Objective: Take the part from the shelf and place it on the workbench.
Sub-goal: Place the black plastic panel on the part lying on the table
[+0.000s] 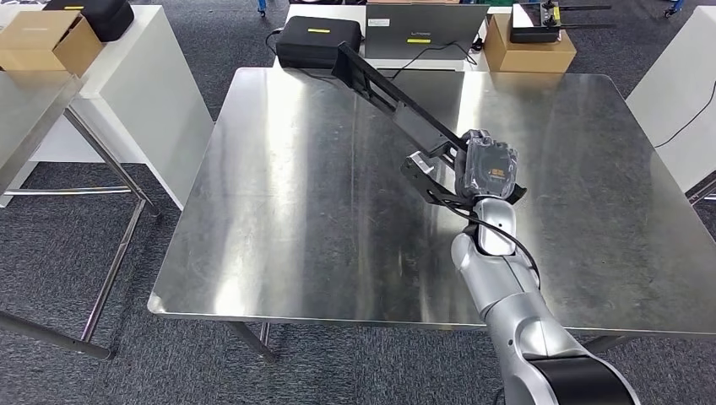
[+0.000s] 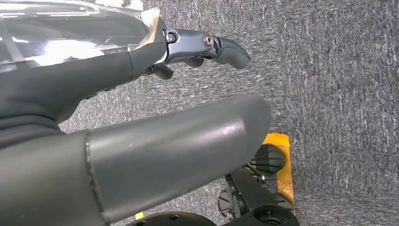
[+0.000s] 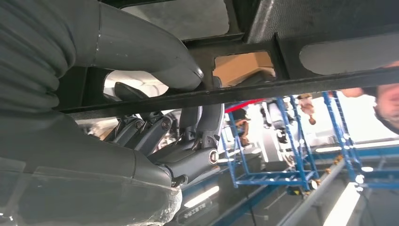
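Black, long perforated metal part (image 1: 388, 93) slants across the frame's centre, gripped by the robot's right hand (image 1: 481, 169) above the shiny steel workbench (image 1: 279, 219). Fetching looks done; setting down remains. Left hand (image 2: 141, 117) hangs empty, fingers loosely apart.

No text can be read for certain; the laptop (image 1: 425, 30) lid carries a small logo, too blurred to make out.
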Robot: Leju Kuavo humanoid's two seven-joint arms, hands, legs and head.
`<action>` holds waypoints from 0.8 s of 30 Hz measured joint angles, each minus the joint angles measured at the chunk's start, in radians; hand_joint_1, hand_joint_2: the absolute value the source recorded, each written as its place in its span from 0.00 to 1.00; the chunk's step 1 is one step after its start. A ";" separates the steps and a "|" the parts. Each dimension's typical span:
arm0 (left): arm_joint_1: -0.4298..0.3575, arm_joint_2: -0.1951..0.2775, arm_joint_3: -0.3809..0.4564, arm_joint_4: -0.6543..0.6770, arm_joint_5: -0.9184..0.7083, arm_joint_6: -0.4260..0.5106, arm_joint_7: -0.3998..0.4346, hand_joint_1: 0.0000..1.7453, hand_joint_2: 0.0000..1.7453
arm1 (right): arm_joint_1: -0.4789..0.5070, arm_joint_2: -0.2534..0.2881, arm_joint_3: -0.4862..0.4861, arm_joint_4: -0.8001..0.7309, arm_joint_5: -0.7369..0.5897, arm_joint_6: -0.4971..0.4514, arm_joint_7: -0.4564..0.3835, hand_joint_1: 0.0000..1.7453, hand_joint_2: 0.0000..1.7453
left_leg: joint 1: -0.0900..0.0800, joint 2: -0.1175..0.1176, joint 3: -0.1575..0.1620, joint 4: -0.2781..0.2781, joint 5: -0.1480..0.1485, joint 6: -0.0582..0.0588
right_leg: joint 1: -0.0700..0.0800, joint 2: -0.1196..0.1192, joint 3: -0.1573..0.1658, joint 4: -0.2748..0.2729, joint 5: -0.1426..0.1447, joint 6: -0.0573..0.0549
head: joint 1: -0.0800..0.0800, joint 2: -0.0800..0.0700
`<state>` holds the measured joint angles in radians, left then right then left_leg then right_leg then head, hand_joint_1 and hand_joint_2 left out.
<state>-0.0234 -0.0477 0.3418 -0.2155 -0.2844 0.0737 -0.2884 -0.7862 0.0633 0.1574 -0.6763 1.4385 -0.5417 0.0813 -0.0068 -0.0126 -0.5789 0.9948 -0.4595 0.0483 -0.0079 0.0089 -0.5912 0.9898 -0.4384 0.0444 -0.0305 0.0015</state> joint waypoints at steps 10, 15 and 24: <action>-0.002 0.000 0.032 -0.008 -0.004 0.002 0.002 0.00 0.00 | -0.085 0.011 -0.014 0.121 0.067 0.047 0.054 1.00 1.00 | -0.006 0.000 0.000 0.001 0.000 0.000 | -0.005 0.000 0.002 0.000 0.000 0.000 | 0.000 0.000; -0.002 0.000 0.041 -0.009 -0.006 0.002 0.002 0.00 0.25 | -0.096 0.015 -0.014 0.145 0.071 0.047 0.059 0.75 0.75 | -0.006 0.000 0.000 0.002 0.000 0.000 | -0.005 0.000 0.002 0.000 0.000 0.000 | 0.000 0.000; -0.004 0.000 0.054 -0.015 -0.015 0.002 0.000 0.00 0.25 | -0.129 0.031 -0.014 0.173 0.089 0.074 0.090 0.00 0.00 | -0.006 0.001 0.001 0.002 0.000 0.000 | -0.005 0.000 0.002 0.000 0.000 0.000 | 0.000 0.000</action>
<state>-0.0273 -0.0475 0.3958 -0.2310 -0.2989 0.0755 -0.2880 -0.9153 0.0938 0.1434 -0.5029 1.5272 -0.4674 0.1710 -0.0128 -0.0116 -0.5783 0.9967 -0.4595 0.0486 -0.0130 0.0088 -0.5894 0.9895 -0.4383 0.0445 -0.0307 0.0015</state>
